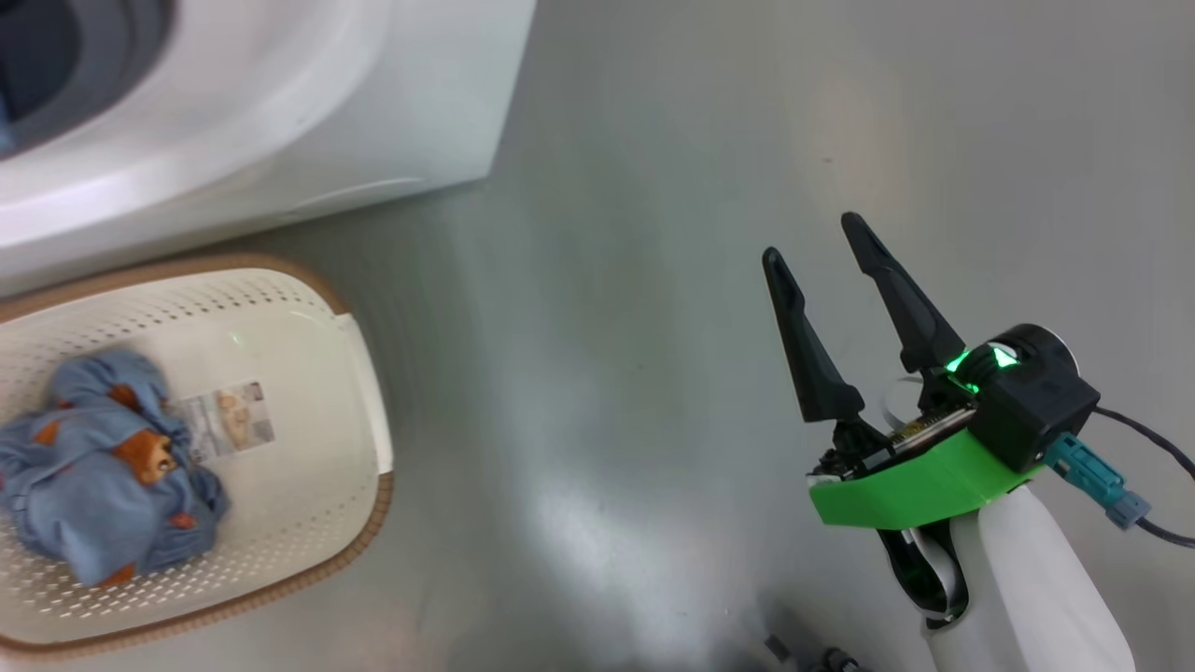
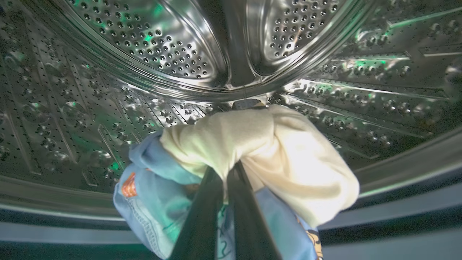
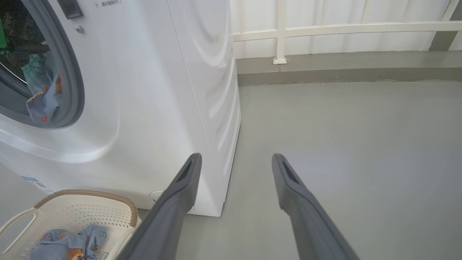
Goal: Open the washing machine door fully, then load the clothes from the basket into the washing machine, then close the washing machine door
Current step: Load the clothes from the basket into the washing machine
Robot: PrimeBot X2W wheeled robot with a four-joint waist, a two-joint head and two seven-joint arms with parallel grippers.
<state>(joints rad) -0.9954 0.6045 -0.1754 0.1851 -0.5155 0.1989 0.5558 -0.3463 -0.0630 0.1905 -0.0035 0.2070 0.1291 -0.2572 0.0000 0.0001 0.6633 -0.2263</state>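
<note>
The left gripper is clamped tight on a blue-and-cream bear-print garment inside the perforated steel drum. The right gripper hangs over the grey floor, its jaws wide apart and empty. More blue clothes lie bunched in the basket just beside the washing machine.

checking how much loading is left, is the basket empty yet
Not empty. A crumpled bundle of blue bear-print clothes lies in the basket, toward its left in the head view.
</note>
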